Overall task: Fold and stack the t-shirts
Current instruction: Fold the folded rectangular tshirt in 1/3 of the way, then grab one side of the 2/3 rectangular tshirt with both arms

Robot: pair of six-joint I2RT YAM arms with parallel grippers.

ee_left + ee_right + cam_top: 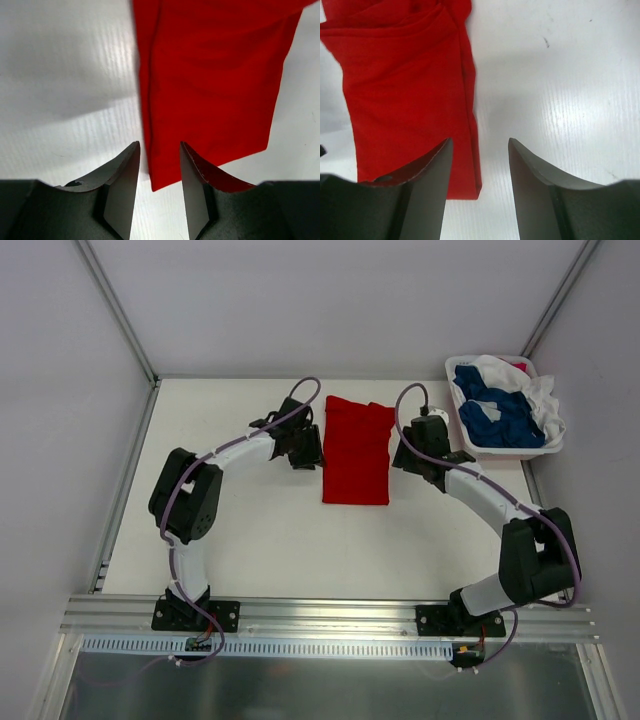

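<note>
The worktop (250, 530) is a plain white board filling the middle of the top view, with a metal rail (330, 612) along its lower edge. A red t-shirt (356, 450) lies flat on it just above centre, folded into a long rectangle whose long sides run up and down the frame. A white basket (506, 453) stands on the upper right corner, apart from the shirt. In the wrist views the white surface shows faint fine ribbing and a few small dark specks.
</note>
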